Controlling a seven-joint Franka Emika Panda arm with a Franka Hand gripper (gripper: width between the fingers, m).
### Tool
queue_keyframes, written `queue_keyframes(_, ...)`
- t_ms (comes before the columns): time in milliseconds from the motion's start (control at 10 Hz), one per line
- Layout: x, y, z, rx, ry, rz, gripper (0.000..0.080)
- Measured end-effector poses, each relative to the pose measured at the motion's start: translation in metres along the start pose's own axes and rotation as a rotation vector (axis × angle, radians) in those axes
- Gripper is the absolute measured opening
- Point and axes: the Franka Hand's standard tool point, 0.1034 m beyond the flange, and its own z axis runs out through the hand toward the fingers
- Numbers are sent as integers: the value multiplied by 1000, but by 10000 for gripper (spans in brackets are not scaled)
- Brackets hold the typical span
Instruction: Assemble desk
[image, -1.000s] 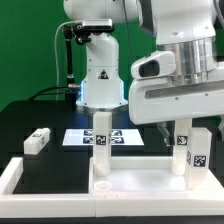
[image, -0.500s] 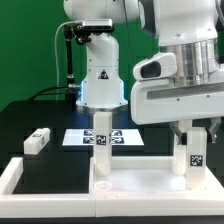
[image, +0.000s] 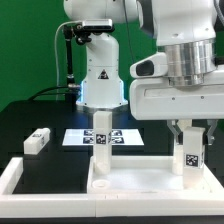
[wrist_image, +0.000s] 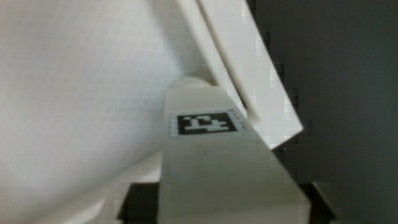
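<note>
Standing upright at the right of the exterior view, a white leg (image: 189, 155) sits on the tabletop (image: 140, 180), and the gripper (image: 190, 126) has it pinched at the top, one finger (image: 172, 131) on each side, closed onto the block. The arm comes straight down from the upper right of the frame, its big white wrist housing hanging directly over that leg.

On the leg's front face there is a black-and-white square tag, pattern only, no readable letters. In the wrist view the same leg (wrist_image: 215, 165) fills the lower middle of the picture, its tag visible near the top end, with the white tabletop (wrist_image: 80, 90) spread behind it.

Further along, a second leg (image: 100, 135) stands upright near the middle of the frame, also tagged. A third leg (image: 38, 140) lies on the black table (image: 30, 115) at middle left, well apart from the gripper. The marker board (image: 120, 137) lies flat behind the second leg. A low white rail (image: 20, 172) runs along the lower left.
</note>
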Motion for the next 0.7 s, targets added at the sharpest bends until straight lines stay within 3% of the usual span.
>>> queue_keyframes(100,1,1,0,0,-1,92,295)
queue_keyframes(400,-6,-3,2,49,-65,573,297)
queue_keyframes(700,-11,-8,4,53,-69,757,297)
